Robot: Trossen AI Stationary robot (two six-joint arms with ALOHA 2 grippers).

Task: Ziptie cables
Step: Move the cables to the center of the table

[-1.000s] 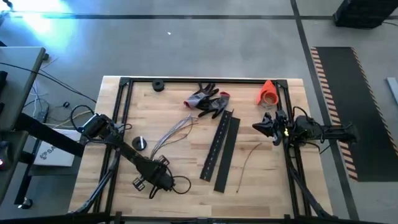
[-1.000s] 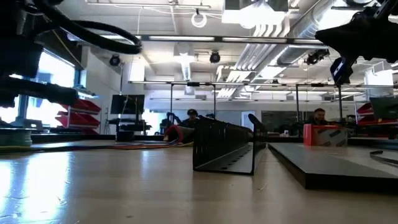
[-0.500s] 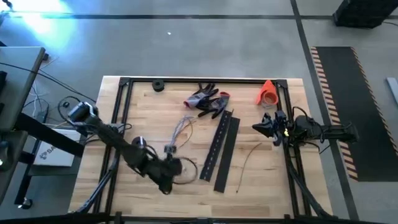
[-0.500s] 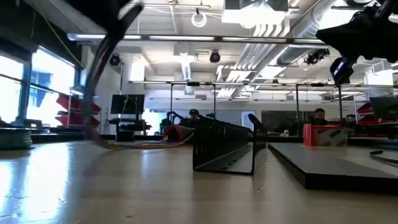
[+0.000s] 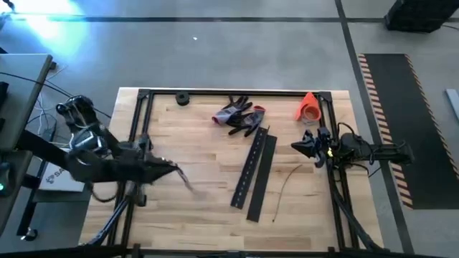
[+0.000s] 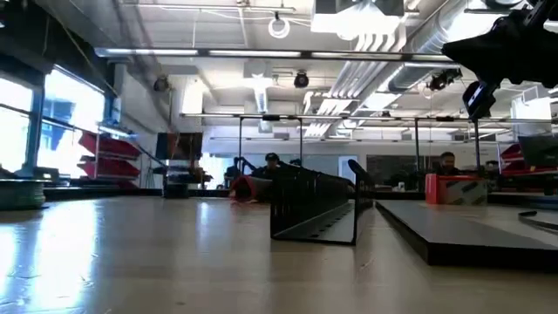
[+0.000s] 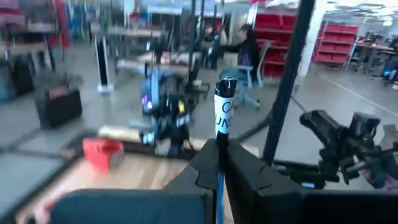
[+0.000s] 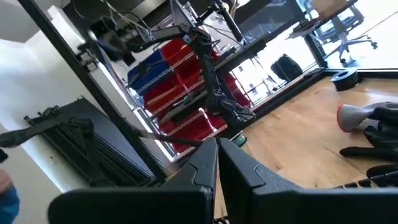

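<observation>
My left gripper (image 5: 171,169) hangs over the table's left part, shut on a thin white-and-blue cable end (image 7: 225,112). A blurred grey streak of the cables (image 5: 186,182) trails from it toward the near right. One thin reddish-brown wire (image 5: 285,188) lies flat on the wood, right of the black slotted strips (image 5: 252,173). My right gripper (image 5: 297,147) waits shut at the table's right side, above the wood and holding nothing; the right wrist view shows its fingers (image 8: 217,158) closed together. My left gripper pinches a thin cable between its two fingers; a white labelled end with a dark tip (image 7: 225,102) sticks out past the fingertips (image 7: 205,163). The rest trails behind the gripper as a blur, so whether it holds one wire or several does not show.
Grey-and-red gloves (image 5: 240,115) lie at the far middle, an orange cone-shaped roll (image 5: 308,106) at the far right, a small black ring (image 5: 182,98) at the far left. A black frame (image 5: 215,92) borders the table. People sit in the room beyond.
My left gripper has swung from the near edge up to the cable bundle in the middle, then fast toward the table's left edge. The grey-white bundle has left its place on the wood and trails from the gripper. The reddish-brown wire has stayed.
</observation>
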